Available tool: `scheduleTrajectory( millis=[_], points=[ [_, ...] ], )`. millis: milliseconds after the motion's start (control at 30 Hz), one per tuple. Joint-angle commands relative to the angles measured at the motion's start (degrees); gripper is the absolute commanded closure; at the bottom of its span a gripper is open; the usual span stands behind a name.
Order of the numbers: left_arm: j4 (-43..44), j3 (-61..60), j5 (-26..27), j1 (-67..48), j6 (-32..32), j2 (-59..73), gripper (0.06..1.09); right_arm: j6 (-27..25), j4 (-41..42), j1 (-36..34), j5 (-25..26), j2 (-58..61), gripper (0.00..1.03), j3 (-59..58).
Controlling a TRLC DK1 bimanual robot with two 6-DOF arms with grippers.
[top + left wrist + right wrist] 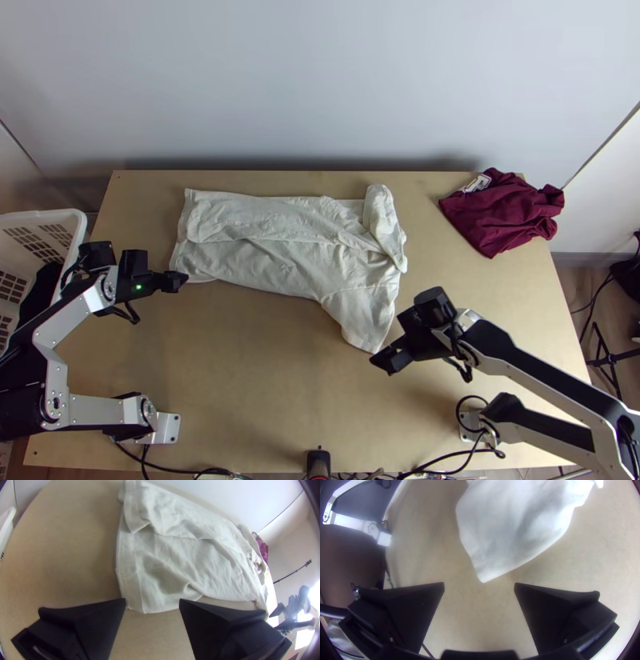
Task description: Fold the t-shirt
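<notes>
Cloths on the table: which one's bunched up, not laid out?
The maroon one, heaped at the far right corner. The white t-shirt is laid out lengthwise, its hem end near the left hand.

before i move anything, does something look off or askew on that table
The white t-shirt lies lopsided: its near sleeve spreads out, while its far sleeve looks bunched. The maroon cloth is crumpled at the far right corner, seemingly overhanging the table.
</notes>
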Motion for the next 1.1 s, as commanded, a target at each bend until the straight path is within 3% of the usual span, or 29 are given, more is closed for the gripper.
scheduleTrajectory(
  millis=[0, 433, 567, 700, 800, 1067],
  points=[
    [0.17, 0.08, -0.03, -1.48, -1.07, 0.48, 0.29, 0.96, 2.47, 2.65, -0.19, 3.83, 0.07, 0.19],
    [3.16, 0.17, -0.47, -2.71, -3.18, 2.41, 0.29, 1.93, 4.93, 2.65, 0.16, 6.38, 0.07, 0.9],
    [3.6, 0.25, -1.0, -3.06, -3.35, 2.59, 0.29, 2.19, 7.92, 2.21, 1.57, 6.99, 0.25, 1.42],
    [3.86, 0.17, -1.17, -3.15, -3.53, 2.59, 0.29, 1.32, 11.78, 2.13, 5.7, 7.61, 0.79, 1.07],
    [3.86, 0.08, -1.17, -3.06, -3.53, 2.59, 0.29, 0.52, 12.57, 2.21, 9.3, 8.75, 1.0, 1.34],
    [3.25, 0.08, -1.17, -2.88, -3.97, 2.5, 0.29, 0.61, 12.4, 2.21, 11.06, 7.7, 1.0, 1.6]
  ],
)
